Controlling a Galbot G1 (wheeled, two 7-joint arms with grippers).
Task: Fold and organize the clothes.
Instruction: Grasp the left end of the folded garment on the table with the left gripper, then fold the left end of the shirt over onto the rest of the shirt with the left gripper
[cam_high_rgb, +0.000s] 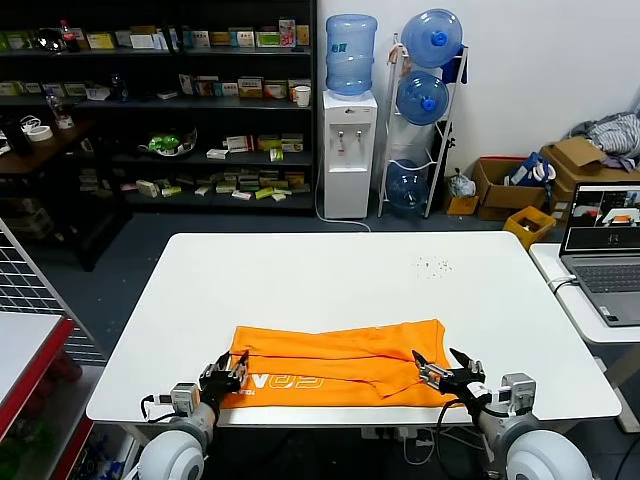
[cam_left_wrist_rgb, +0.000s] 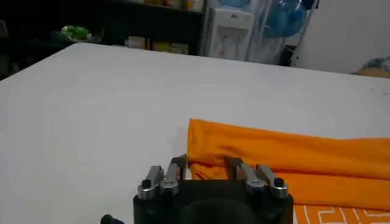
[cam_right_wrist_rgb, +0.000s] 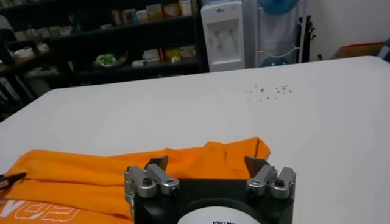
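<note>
The orange T-shirt (cam_high_rgb: 340, 362) lies folded into a long band near the front edge of the white table (cam_high_rgb: 330, 275), white lettering showing at its front left. My left gripper (cam_high_rgb: 228, 368) is open at the shirt's left end, its fingers either side of the folded corner (cam_left_wrist_rgb: 204, 167). My right gripper (cam_high_rgb: 443, 366) is open at the shirt's right front corner, fingers spread over the fabric (cam_right_wrist_rgb: 207, 161). Neither holds anything.
A laptop (cam_high_rgb: 603, 250) sits on a side table at the right. A water dispenser (cam_high_rgb: 349, 140), bottle rack and dark shelves stand behind the table. Small specks (cam_high_rgb: 435, 266) lie on the table's far right. A wire rack (cam_high_rgb: 40, 300) is at the left.
</note>
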